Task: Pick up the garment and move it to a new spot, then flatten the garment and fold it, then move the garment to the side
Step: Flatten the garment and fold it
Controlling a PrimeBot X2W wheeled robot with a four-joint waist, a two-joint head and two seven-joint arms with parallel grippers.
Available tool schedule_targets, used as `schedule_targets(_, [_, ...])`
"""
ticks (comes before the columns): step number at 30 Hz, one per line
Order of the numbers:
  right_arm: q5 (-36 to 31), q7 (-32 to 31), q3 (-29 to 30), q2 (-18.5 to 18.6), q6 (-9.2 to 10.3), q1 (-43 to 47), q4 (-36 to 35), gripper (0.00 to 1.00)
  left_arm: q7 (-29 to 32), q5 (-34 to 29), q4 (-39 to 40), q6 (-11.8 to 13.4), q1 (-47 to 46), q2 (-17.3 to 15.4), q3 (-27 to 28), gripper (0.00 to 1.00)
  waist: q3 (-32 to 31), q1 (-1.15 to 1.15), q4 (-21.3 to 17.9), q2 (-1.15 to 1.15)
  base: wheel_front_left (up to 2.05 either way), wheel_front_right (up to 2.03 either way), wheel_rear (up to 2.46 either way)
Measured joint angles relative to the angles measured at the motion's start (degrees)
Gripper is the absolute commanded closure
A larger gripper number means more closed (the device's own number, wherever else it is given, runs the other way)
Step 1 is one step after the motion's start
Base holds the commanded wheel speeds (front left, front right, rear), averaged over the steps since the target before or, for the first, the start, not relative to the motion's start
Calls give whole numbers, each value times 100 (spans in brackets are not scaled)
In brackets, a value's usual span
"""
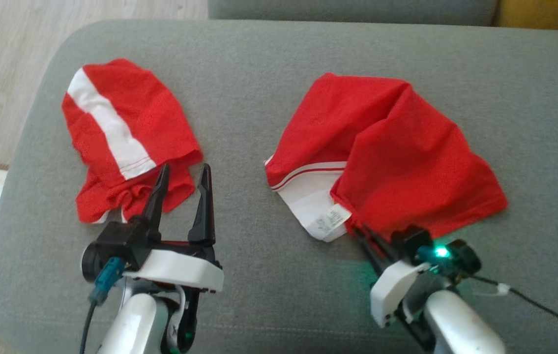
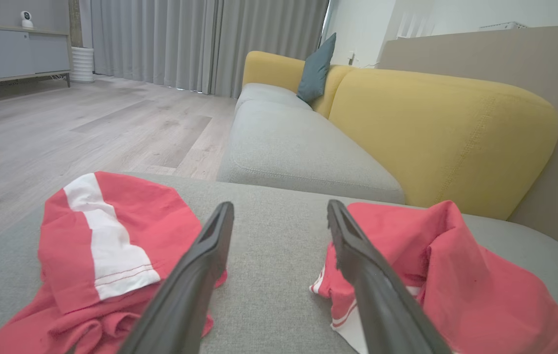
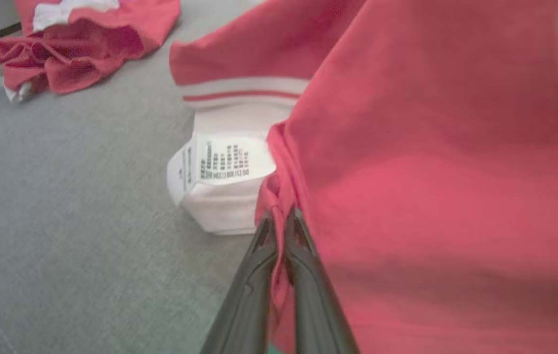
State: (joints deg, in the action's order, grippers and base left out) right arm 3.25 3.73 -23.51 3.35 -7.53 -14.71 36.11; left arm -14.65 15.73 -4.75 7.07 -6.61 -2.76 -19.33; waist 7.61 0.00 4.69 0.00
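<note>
Two red garments lie on the grey cushion (image 1: 279, 73). The right-hand garment (image 1: 396, 147) spreads up and rightward from its white care label (image 1: 330, 219). The right gripper (image 1: 360, 231) is pinched together on the red hem just beside that label, so the cloth lies ahead of its fingers. The left gripper (image 1: 185, 169), fingers apart and holding nothing, sits well left of the label, at the second garment (image 1: 121, 132). I judge the right arm should lift.
</note>
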Motion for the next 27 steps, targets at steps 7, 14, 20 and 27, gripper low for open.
schedule_targets(7, [-3, -121, 698, 423, 0, 23, -1051, 100, 0, 0, 10, 10, 63, 0, 22, 0, -204, 0, -288, 0, 0, 0, 0])
schedule_targets(14, [181, -881, 1617, 1229, 0, -129, -2515, 100, 0, 0, 81, 18, 65, 0, -2, 0, -174, 0, -433, 0, 0, 0, 0])
schedule_targets(20, [211, -1247, 2287, 1862, 0, -1128, -2565, 100, 0, -7, 99, -9, 14, 0, -32, 0, 75, 0, -326, 0, 0, 0, 0])
schedule_targets(27, [-111, -1411, 2761, 2472, 0, -2004, -1526, 100, 0, -51, 100, -60, -276, 2, -38, 0, 446, 0, -83, 0, 0, 0, 0])
